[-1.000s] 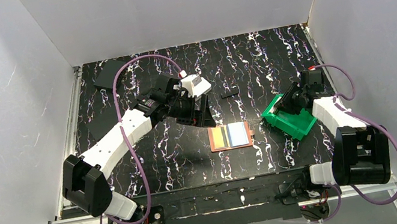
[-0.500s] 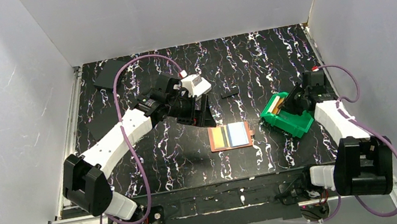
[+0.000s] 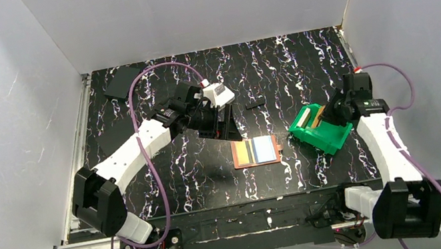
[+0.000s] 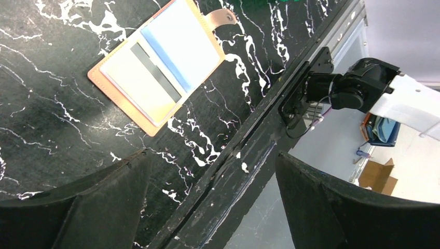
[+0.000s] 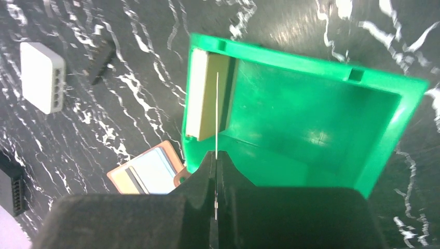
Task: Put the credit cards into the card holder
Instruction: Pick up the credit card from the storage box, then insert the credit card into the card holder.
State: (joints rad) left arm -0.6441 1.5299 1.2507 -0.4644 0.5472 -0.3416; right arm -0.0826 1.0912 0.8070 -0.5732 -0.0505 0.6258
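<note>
The card holder (image 3: 256, 151) lies open on the table's middle, orange-brown with grey and light-blue panels; it also shows in the left wrist view (image 4: 161, 67) and the right wrist view (image 5: 148, 174). My right gripper (image 5: 216, 161) is shut on a thin credit card (image 5: 216, 114), seen edge-on, held above the green bin (image 5: 311, 67). A stack of cards (image 5: 200, 96) leans against the bin's left wall. In the top view the right gripper (image 3: 326, 113) is over the bin (image 3: 327, 137). My left gripper (image 3: 226, 127) is open and empty, hovering just up-left of the card holder (image 4: 212, 155).
A white rounded box (image 3: 219, 94) sits by the left wrist, also in the right wrist view (image 5: 42, 77). A small black block (image 3: 255, 102) lies behind the card holder. Dark flat pieces (image 3: 120, 84) lie at the back left. White walls surround the table.
The right arm has risen and stretched out, lifting its gripper with the card up out of the green bin. The left arm has barely moved.
</note>
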